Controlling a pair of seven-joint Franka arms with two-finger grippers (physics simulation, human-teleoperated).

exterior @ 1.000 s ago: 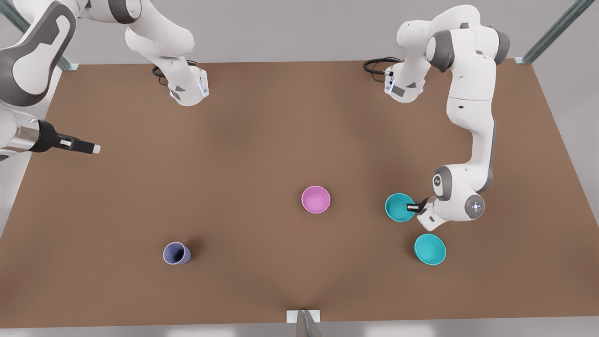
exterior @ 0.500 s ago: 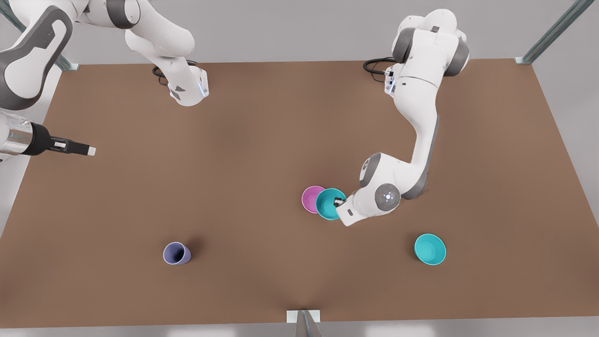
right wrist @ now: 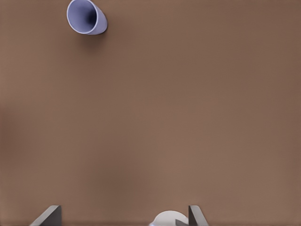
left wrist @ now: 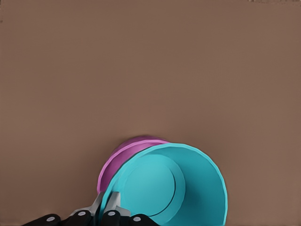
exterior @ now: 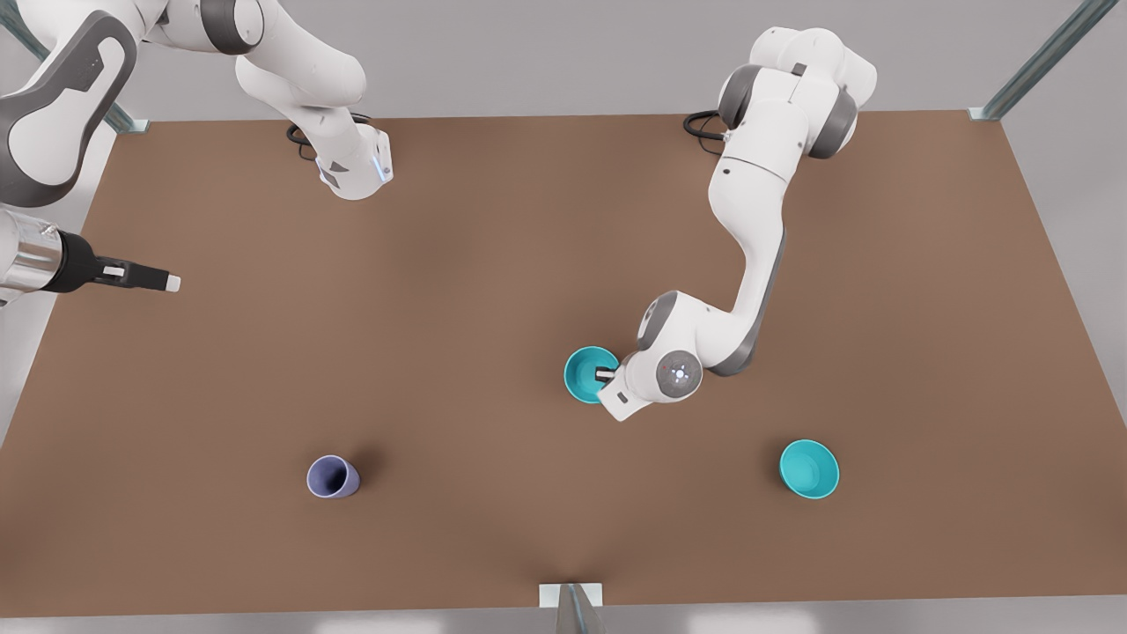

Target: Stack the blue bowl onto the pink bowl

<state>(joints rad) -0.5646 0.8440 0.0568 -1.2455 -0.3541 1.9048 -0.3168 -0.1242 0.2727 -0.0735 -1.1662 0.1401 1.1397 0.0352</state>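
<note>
Now the left gripper (exterior: 606, 374), pinching the rim of the blue bowl (exterior: 586, 373), holds it directly over the pink bowl (left wrist: 123, 158), so lowering and releasing looks next, while the right gripper (exterior: 167, 282) waits at the table's edge, its fingers' state unclear.

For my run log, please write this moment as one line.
left gripper: shut on blue bowl rim | blue bowl over pink bowl, not released | right gripper: waits at table edge

The brown table (exterior: 493, 264) bears a purple cup (exterior: 333, 477) and a turquoise bowl (exterior: 809, 469).
</note>
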